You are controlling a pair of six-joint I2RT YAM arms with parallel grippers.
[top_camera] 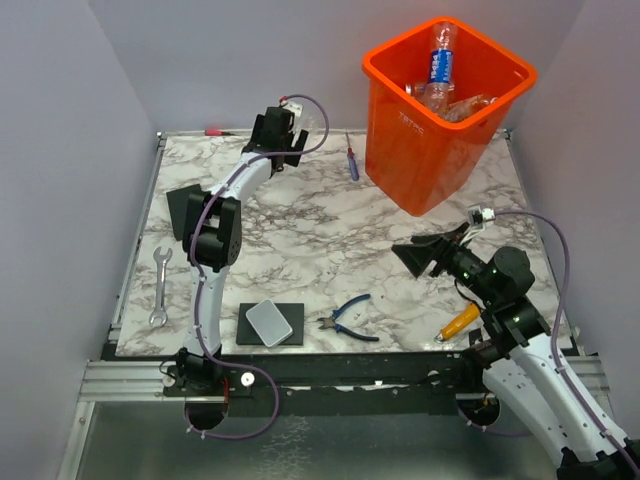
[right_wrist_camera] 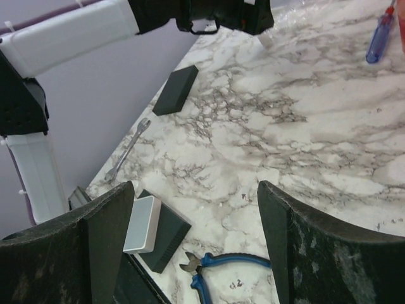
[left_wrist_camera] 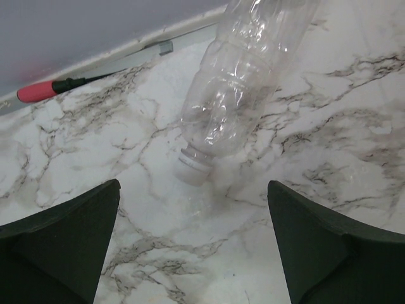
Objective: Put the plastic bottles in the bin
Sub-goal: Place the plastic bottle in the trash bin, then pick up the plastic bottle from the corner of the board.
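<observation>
Well, the left pincer (left_wrist_camera: 193, 187) hangs with its jaws spread wide and empty — a clear crushed bottle (left_wrist_camera: 243, 88) lies on the marble table (left_wrist_camera: 354, 126) just ahead of it, cap end toward the gap. The right pincer (right_wrist_camera: 195, 190) gapes too, gripping nothing — the orange bin (top_camera: 420, 160) stands near, ahead to its right, several bottles (top_camera: 441, 62) inside.

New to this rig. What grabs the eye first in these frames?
The bright orange bin at the far right of the marble table, with several plastic bottles already inside, one poking above the rim. Next, the left gripper, wide open and aimed at a clear crushed bottle lying near the far edge. The right gripper hangs open and empty over the table's right side.
</observation>
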